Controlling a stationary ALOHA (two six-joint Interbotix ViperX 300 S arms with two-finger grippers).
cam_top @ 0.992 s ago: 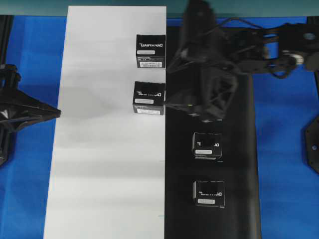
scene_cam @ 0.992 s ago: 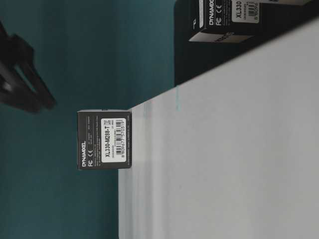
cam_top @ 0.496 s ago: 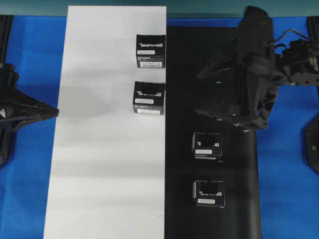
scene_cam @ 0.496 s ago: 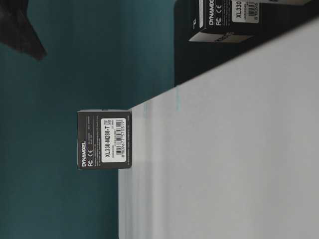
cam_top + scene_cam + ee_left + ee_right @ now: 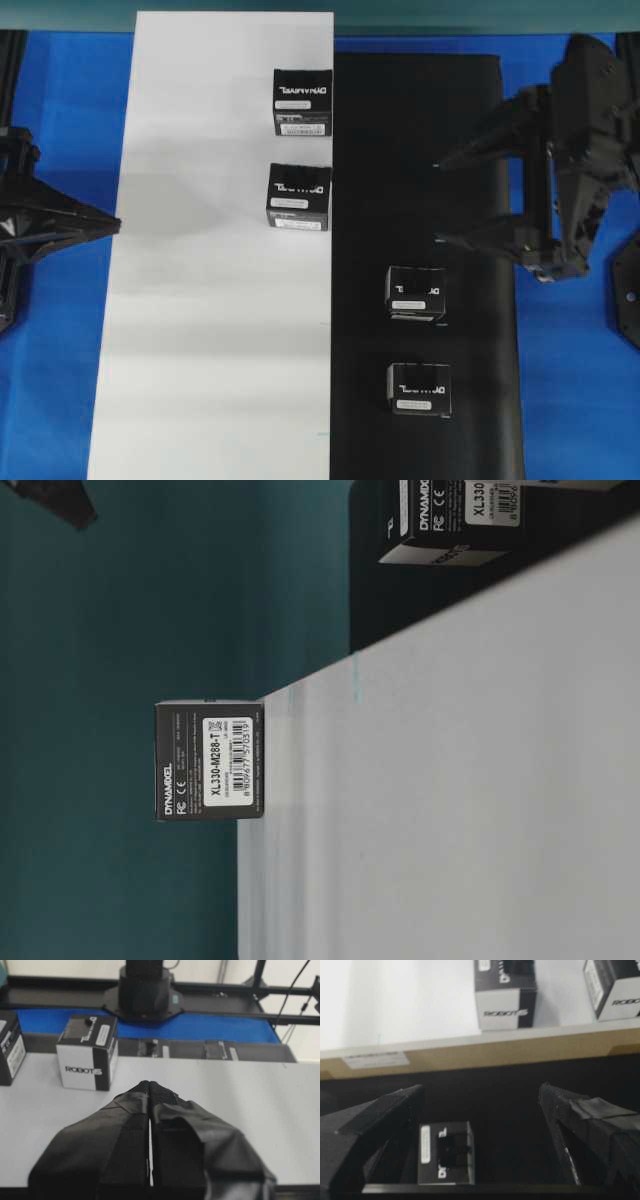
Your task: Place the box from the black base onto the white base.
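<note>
Two black boxes stand on the black base: one at mid-length and one nearer the front. Two more boxes stand on the white base, along its edge beside the black base. My right gripper is open and empty over the right part of the black base, its tips pointing toward the white base. In the right wrist view a box lies low beside the left finger. My left gripper is shut and empty at the white base's left edge.
Blue tabletop flanks both sheets. In the left wrist view the shut gripper points across the white sheet toward a box. The table-level view shows one box on the white base and another on the black base.
My right gripper, open, has drawn back to the right from beside the second box on the white base, out to the black base's right side. The left arm has not moved.
</note>
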